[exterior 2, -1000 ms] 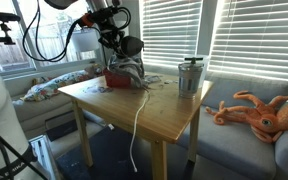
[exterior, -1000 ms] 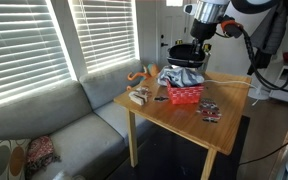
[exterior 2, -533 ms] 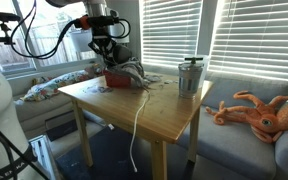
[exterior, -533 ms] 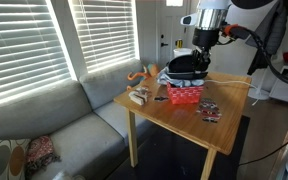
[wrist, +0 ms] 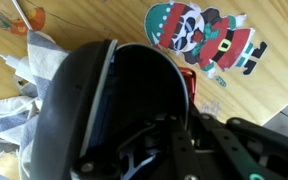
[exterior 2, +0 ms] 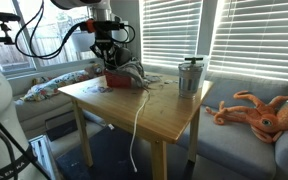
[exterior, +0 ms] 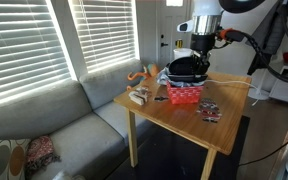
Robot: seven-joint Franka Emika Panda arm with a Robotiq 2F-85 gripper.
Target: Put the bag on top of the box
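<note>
A black bag (exterior: pixel 184 68) sits low over the red box (exterior: pixel 185 96) at the far side of the wooden table (exterior: pixel 174 125). My gripper (exterior: pixel 201 50) stands right above it, shut on the bag's rim. In the other exterior view the gripper (exterior 2: pixel 106 52) hangs over the bag (exterior 2: pixel 121 68) and the red box (exterior 2: pixel 115 79). In the wrist view the open bag (wrist: pixel 104 100) fills the frame, a sliver of the red box (wrist: pixel 189 84) shows past it, and my fingers (wrist: pixel 182 150) pinch its edge at the bottom.
A crumpled grey cloth (wrist: pixel 19 95) lies in and over the box. A Santa card (wrist: pixel 204 38) lies on the table, also seen in an exterior view (exterior: pixel 210 111). A metal can (exterior 2: pixel 191 75), a white cable (exterior 2: pixel 139 115), small wooden items (exterior: pixel 139 96) and a sofa (exterior: pixel 54 125) are nearby.
My gripper has come down with the black bag, which hung above the red box a second ago and now rests low over it.
</note>
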